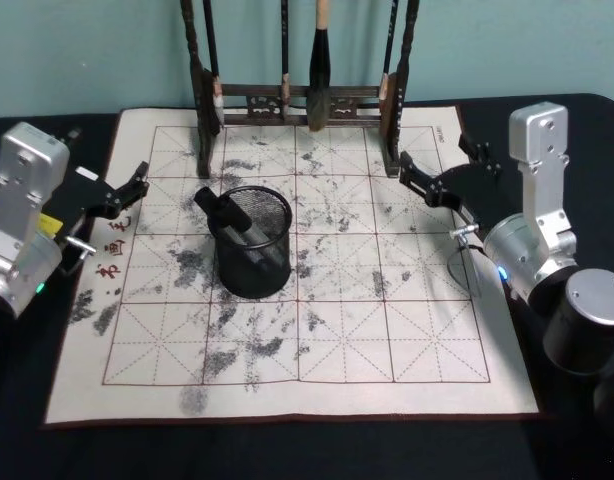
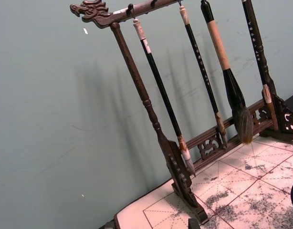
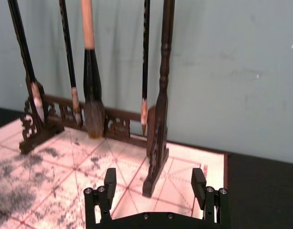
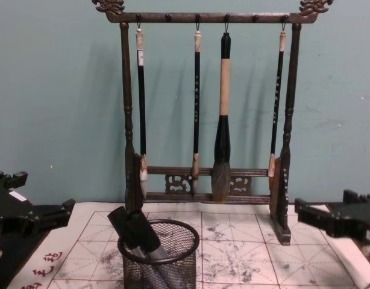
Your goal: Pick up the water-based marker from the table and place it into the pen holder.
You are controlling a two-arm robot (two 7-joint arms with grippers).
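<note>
Over on the left edge of the dark surface (image 1: 287,450), the left end effector (image 1: 135,185) sits just off the side of the ink-stained practice mat (image 1: 387,330), with nothing in its grip, though how wide its fingers are can't really be made out. Moving toward the middle, the pen holder (image 1: 253,242) stands upright on the mat's grid, left of center, and the water-based marker (image 1: 223,212) is already inside it, leaning so its black cap end pokes out over the rim toward the left; the chest view shows the same thing, marker (image 4: 132,229) tilted up out of the mesh cup (image 4: 161,260). Behind it, along the far edge of the mat, the wooden brush rack (image 1: 387,120) holds four hanging brushes (image 4: 222,114). On the right side, the right end effector (image 3: 156,183) hovers near the rack's right post, fingers spread well apart and holding nothing.
</note>
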